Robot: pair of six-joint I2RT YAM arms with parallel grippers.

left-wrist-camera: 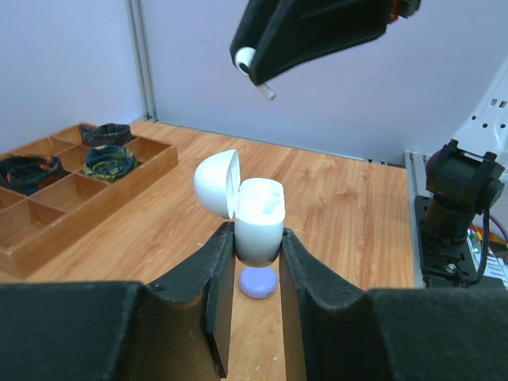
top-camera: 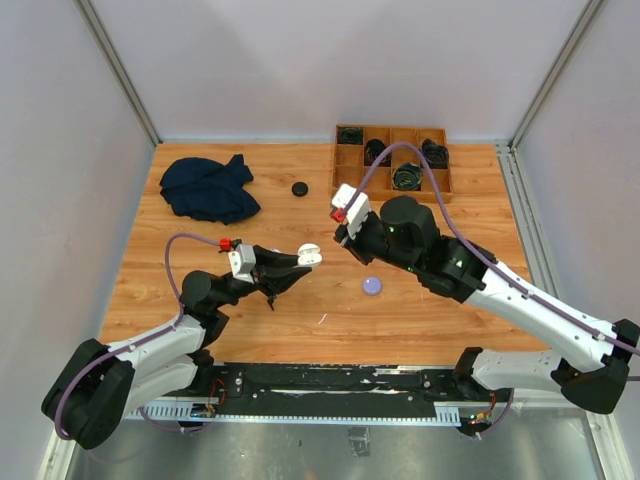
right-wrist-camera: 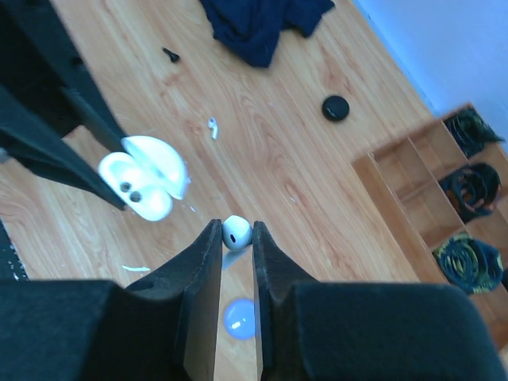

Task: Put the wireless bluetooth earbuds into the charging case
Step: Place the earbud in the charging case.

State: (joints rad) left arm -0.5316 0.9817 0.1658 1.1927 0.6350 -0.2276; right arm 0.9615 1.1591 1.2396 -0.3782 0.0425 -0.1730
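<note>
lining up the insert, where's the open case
The case is mid-table in the top view, clamped open in the left hand, near the right hand's earbud.

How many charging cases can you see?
3: an open white case in the left gripper, a purple case mid-table, a black case near the cloth. None obviously hidden.

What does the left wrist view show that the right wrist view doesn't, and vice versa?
Left wrist only: the stem of the held earbud below the right claw. Right wrist only: navy cloth, black round case, loose white earbud, two empty sockets in the white charging case. Both: that open case in the left claw, the purple case, the wooden tray.
</note>
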